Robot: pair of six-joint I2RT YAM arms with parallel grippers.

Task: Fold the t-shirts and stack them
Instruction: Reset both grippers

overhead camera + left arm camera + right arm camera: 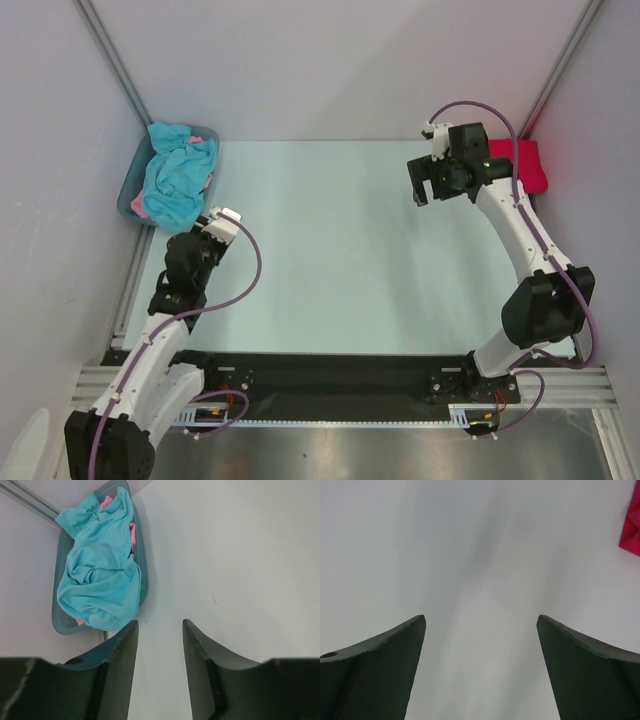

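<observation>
My left jaws stand partly apart, holding nothing, near the grey-blue tub point(62, 624) at the counter's point(330, 250) far left corner. There the turquoise t-shirt point(178, 180) lies heaped over a pink t-shirt point(132, 532). My right jaws gape wide and empty beside the red t-shirt point(530, 165) at the far right edge.

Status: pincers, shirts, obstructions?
Left pincer open, empty, facing tub. Right pincer open, empty, near red t-shirt. Turquoise t-shirt heaped in tub, pink cloth beneath. No obstruction seen.
</observation>
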